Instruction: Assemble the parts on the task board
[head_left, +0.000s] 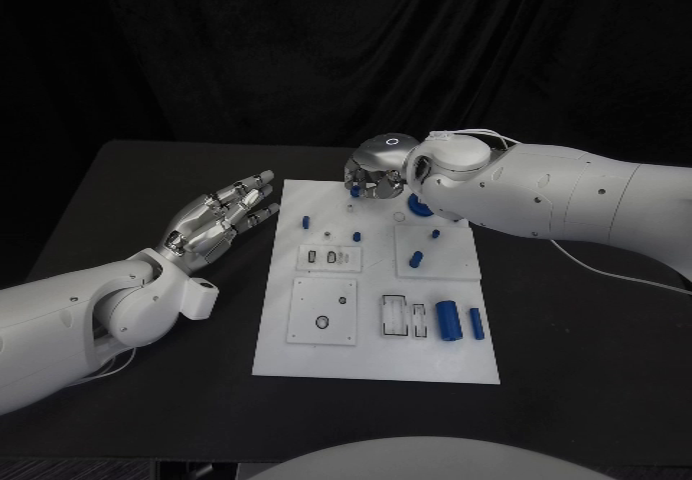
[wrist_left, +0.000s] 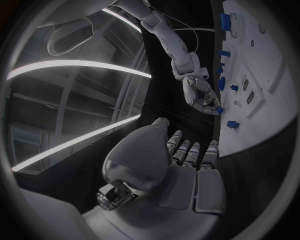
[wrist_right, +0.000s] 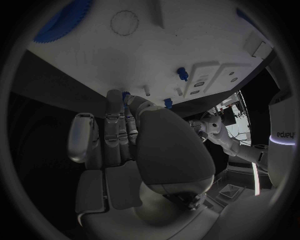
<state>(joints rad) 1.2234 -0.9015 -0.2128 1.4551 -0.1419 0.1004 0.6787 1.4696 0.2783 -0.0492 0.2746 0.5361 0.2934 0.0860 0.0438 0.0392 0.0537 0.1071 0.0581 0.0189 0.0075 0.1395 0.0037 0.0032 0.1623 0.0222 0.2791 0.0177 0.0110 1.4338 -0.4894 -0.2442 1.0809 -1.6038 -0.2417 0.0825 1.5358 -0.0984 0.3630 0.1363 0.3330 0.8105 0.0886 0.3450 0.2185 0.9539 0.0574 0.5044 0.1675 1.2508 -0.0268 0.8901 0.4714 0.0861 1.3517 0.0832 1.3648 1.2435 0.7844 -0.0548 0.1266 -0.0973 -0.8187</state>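
The white task board lies in the middle of the black table. My right hand hovers over its far edge and has a small blue part between thumb and a finger, not yet gripped; the right wrist view shows that part at the fingertips, near the board's edge. A blue gear sits beside the right hand, half hidden by the arm. Small blue pegs stand on the board. My left hand lies left of the board with its fingers spread and nothing in it.
Two larger blue cylinders lie near the board's right front, next to a frame-shaped slot. Raised square plates sit on the board's left half. A white cable trails behind my right arm.
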